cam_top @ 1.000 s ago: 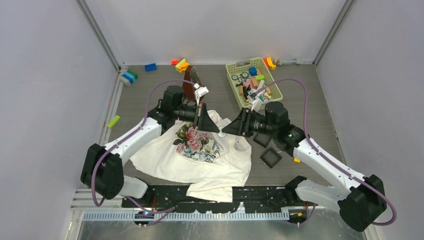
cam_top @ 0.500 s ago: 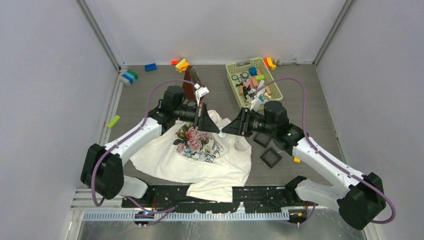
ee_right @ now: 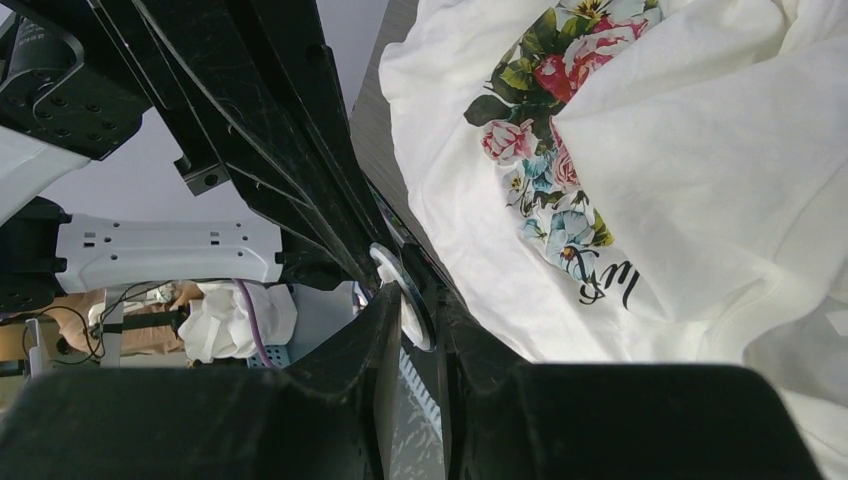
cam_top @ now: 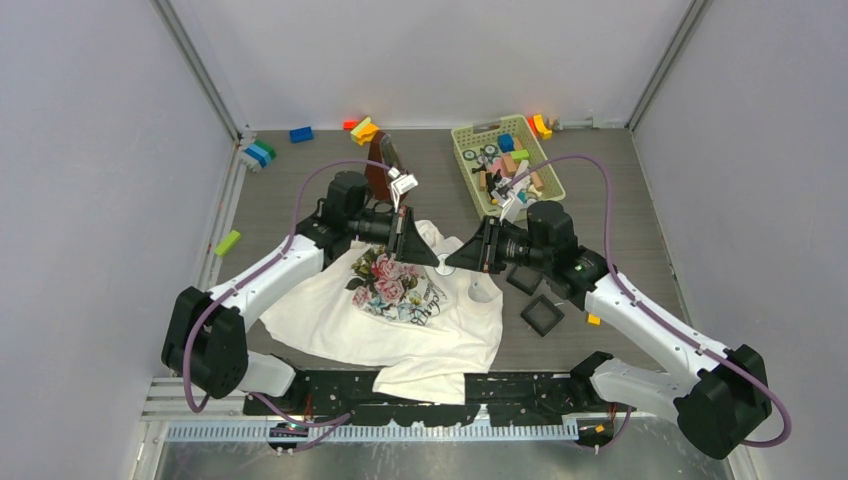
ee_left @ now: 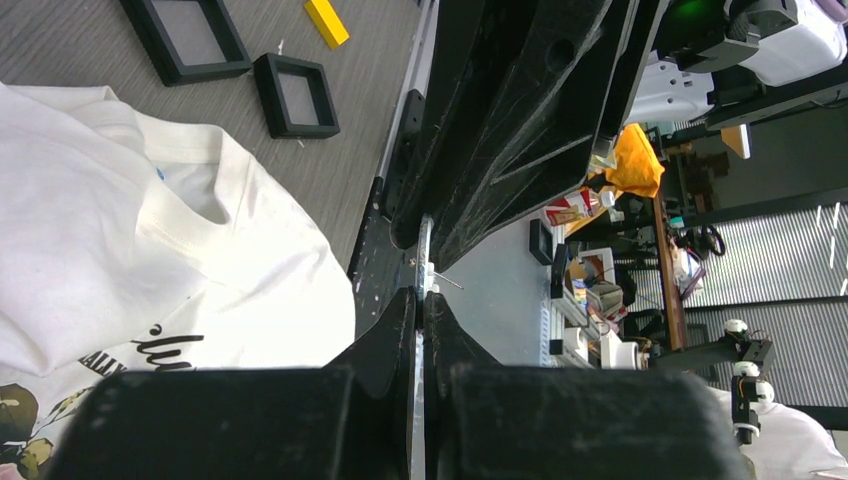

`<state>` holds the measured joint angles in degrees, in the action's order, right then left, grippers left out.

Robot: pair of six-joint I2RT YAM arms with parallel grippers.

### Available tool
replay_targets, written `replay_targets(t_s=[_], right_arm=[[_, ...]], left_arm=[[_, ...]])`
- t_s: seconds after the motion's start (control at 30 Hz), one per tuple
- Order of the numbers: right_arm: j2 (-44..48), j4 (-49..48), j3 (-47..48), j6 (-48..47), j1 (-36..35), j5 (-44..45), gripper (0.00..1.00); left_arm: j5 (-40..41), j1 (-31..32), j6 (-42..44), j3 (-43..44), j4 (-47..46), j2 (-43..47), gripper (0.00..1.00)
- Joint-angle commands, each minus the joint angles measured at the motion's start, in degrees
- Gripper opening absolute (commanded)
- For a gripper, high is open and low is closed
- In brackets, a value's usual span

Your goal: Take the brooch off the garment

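Where the left pincer and right pincer meet tip to tip above the collar of the garment, only the left one grips the brooch, which is lifted off the fabric. Bare bench lies open to the far left. A green basket stands behind the right arm, and two black square trays lie just beside the collar. The garment's sleeve overhangs the near bench edge. From above, the brooch is visible between the tips. The left wrist view shows it only edge-on, as a pale sliver.
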<state>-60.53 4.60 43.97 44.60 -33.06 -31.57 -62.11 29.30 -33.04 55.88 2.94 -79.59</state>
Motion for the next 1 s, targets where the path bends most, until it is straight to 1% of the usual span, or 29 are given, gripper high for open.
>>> replay_targets(t_s=[0.0, 0.13, 0.33, 0.4, 0.47, 0.53, 0.6, 0.73, 0.83, 0.97], right_arm=[[-0.74, 0.28, 2.4, -1.69, -0.8, 1.52, 0.24], [-0.19, 2.17, 3.11, -2.09, -0.95, 3.53, 0.25], [4.31, 1.83, 2.95, -1.5, -0.95, 6.25, 0.32], [4.92, 0.98, 2.78, -0.99, -0.95, 5.61, 0.35], [4.98, -1.29, 2.14, -0.02, -0.96, 3.61, 0.43], [4.65, -3.08, 1.54, 0.81, -0.96, 2.04, 0.47], [4.19, -3.41, 1.58, 0.97, -0.96, 1.5, 0.49], [2.7, -2.42, 2.21, 0.3, -1.42, 1.5, 0.5], [1.57, 0.19, 3.21, -1.16, -2.15, 3.11, 0.5], [0.56, 1.32, 3.32, -2.32, -3.07, 4.24, 0.49]], left_arm=[[-1.96, 0.58, -0.93, 1.32, -1.93, 0.17, 0.0], [-1.5, 0.67, -0.54, 1.5, -1.13, 0.05, 0.0], [-0.87, 0.67, 0.43, 1.76, 0.41, 0.02, 0.0], [-0.86, 0.67, 0.51, 1.84, 0.6, -0.12, 0.0], [-0.78, 0.67, 0.71, 1.95, 0.95, -0.12, 0.0], [-0.66, 0.72, 0.88, 1.94, 1.22, -0.05, 0.0], [-0.52, 0.76, 1.18, 1.99, 1.69, -0.18, 0.0], [-0.39, 0.91, 1.29, 2.22, 2.27, -0.15, 0.0], [-0.41, 0.94, 1.42, 2.28, 2.5, 0.04, 0.0], [-0.33, 1.02, 1.63, 2.39, 2.92, 0.19, 0.0]])
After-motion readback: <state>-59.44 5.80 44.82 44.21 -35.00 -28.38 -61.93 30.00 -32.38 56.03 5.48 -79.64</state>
